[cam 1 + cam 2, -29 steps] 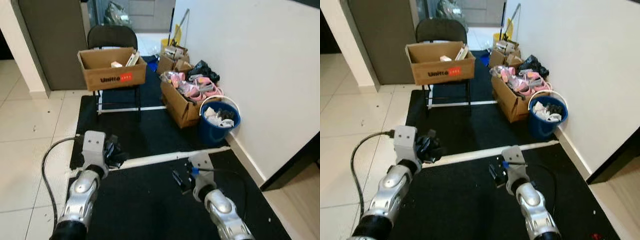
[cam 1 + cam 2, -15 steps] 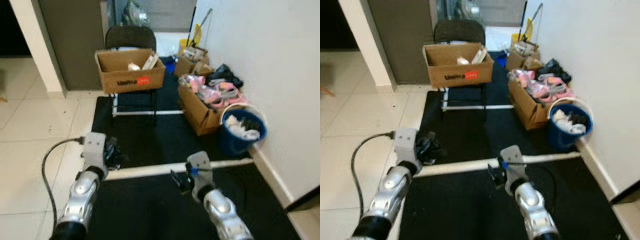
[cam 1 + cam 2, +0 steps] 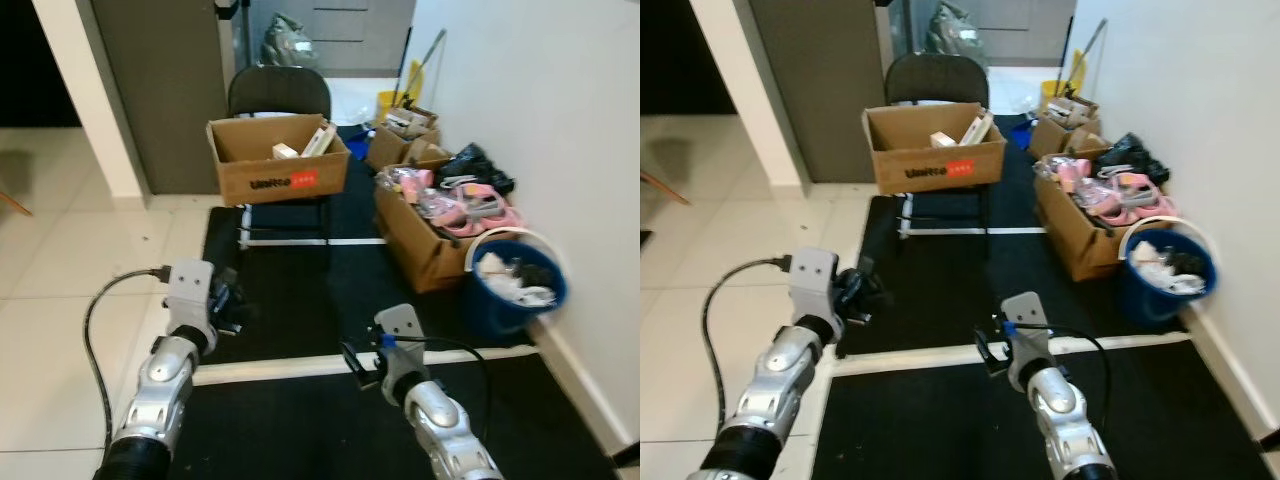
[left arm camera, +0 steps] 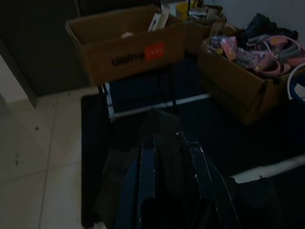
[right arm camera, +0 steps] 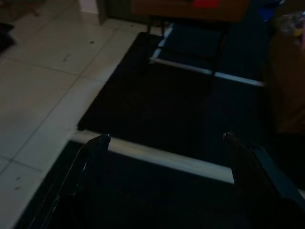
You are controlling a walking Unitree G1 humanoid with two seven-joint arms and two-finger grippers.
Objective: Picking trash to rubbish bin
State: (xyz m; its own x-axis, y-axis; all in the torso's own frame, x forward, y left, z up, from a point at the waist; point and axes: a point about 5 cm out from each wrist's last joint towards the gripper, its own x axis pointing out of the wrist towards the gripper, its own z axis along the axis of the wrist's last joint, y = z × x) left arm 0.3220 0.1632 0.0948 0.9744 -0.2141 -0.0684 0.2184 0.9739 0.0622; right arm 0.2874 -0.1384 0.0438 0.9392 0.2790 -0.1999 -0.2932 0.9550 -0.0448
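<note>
Both silver arms reach forward and low; the left gripper [image 3: 232, 305] is clamped together, the right gripper [image 5: 164, 157] spread wide.

Cardboard box [image 3: 277, 165] on the folding chair [image 3: 279, 95]: front face bears dark lettering, "Unitree" as far as it can be read, followed by a red rectangular label [image 4: 154, 50] whose print is too small to make out. No other text, numbers or signs are legible on the remaining boxes, the bucket or the robot's arms.

Blue bucket [image 3: 515, 300] contents unclear, chair [image 3: 279, 95] seat hidden by box [image 3: 277, 160]
</note>
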